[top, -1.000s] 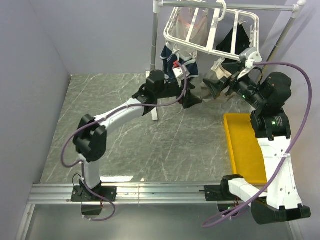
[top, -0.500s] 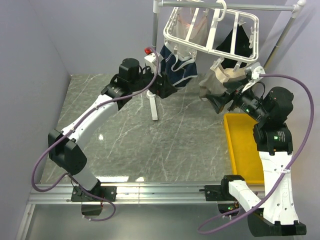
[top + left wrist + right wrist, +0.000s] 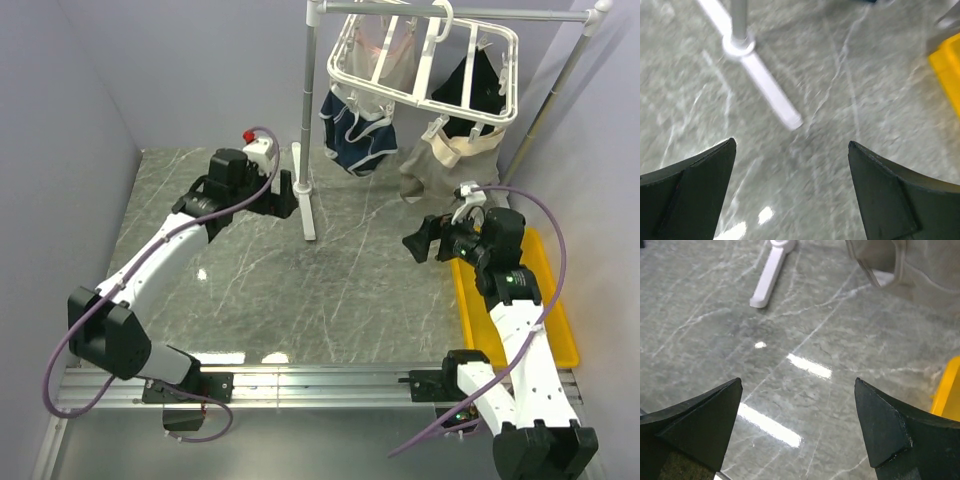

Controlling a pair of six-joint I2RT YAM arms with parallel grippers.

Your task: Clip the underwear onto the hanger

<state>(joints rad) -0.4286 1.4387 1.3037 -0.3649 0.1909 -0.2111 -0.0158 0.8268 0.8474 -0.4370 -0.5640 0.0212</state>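
The taupe underwear (image 3: 445,160) with a beige waistband hangs from clips on the right front of the white hanger (image 3: 425,58). Its lower edge shows at the top right of the right wrist view (image 3: 912,265). My right gripper (image 3: 420,243) is open and empty, below and in front of the underwear, apart from it, over the marble floor. My left gripper (image 3: 285,195) is open and empty, left of the stand's pole, well above the floor.
Navy briefs (image 3: 355,135) and a black garment (image 3: 472,85) also hang on the hanger. The grey pole stand (image 3: 308,120) has a white foot (image 3: 767,90) on the marble floor (image 3: 250,270), also in the right wrist view (image 3: 771,270). A yellow tray (image 3: 560,320) lies at the right.
Both arms have drawn back from the hanger. The right gripper moved away from the underwear and dropped down. The left gripper moved left and down, away from the navy briefs.
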